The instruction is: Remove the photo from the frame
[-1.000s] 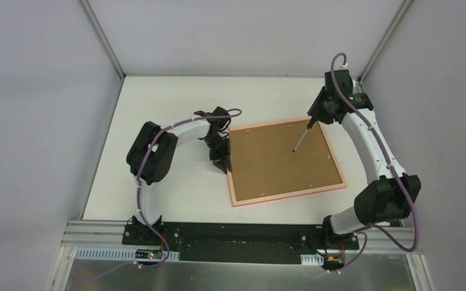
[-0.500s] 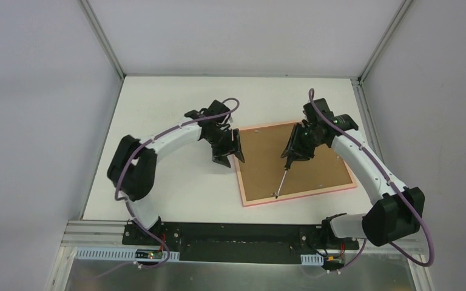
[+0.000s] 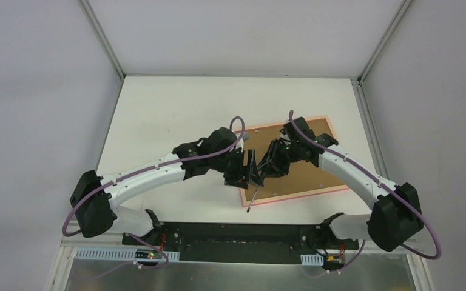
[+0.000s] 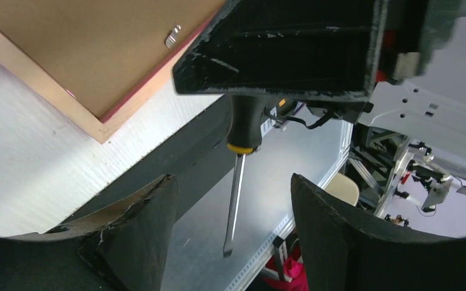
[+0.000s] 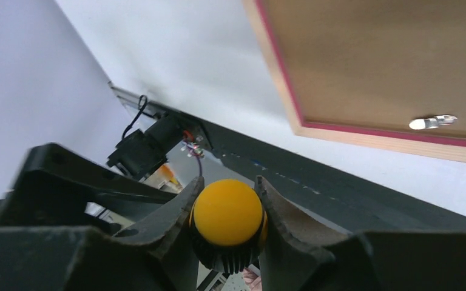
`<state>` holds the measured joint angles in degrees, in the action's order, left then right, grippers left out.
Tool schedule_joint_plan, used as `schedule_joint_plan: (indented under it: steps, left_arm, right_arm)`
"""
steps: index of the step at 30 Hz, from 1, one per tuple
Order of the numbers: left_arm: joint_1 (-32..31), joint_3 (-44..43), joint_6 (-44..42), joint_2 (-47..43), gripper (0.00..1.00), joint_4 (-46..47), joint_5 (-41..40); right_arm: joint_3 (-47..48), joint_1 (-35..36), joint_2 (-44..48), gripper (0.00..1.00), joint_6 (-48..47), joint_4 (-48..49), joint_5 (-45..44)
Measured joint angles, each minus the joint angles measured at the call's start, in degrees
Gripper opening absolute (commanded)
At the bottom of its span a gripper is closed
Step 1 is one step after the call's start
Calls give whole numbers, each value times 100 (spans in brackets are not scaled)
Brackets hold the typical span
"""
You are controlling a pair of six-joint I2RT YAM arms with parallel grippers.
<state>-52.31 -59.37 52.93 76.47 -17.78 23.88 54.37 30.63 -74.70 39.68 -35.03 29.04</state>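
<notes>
Photo [image 3: 303, 182] lies face down inside the one pink frame [image 3: 297, 196], and you see only its brown backing. It sits right of the counter's [image 3: 170, 109] centre, long axis running left to right with the right end nearer the back edge. Your right end effector [image 3: 268, 165] clamps the single screwdriver [image 3: 253, 198], blade toward the front edge. Your left end effector [image 3: 246, 174] is spread wide around the shaft without touching it.
</notes>
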Motion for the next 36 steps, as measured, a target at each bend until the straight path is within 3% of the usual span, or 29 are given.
schedule_joint_plan:
  steps: [5, 10, 13, 14, 15, 18, 20, 30, 36]
  left_arm:
    - [-452, 94, 219, 35, 55, 109, -275]
    - [-745, 94, 369, 120, 26, 264, -511]
    - [-848, 98, 402, 142, 0, 295, -605]
    - [-855, 101, 391, 136, 0, 299, -627]
    - [-876, 103, 372, 127, 0, 299, -651]
    - [-911, 116, 363, 83, 0, 284, -813]
    - [-920, 175, 387, 24, 0, 225, -1021]
    - [-177, 907, 970, -951, 0, -1097, -2199]
    - [1443, 1355, 1390, -1408, 0, -2135, -2664]
  right_arm:
    - [-146, 289, 337, 0, 516, 420, 146]
    - [-363, 321, 710, 0, 820, 612, 166]
    - [-372, 391, 706, 0, 870, 612, 149]
    - [-372, 415, 706, 0, 868, 605, 122]
    - [-372, 428, 702, 10, 863, 599, 76]
    - [-372, 457, 704, 66, 868, 590, -48]
    - [-358, 485, 721, 95, 879, 487, -153]
    - [728, 214, 809, 99, 238, -1270, -1862]
    - [579, 31, 927, 99, -55, -1655, -2065]
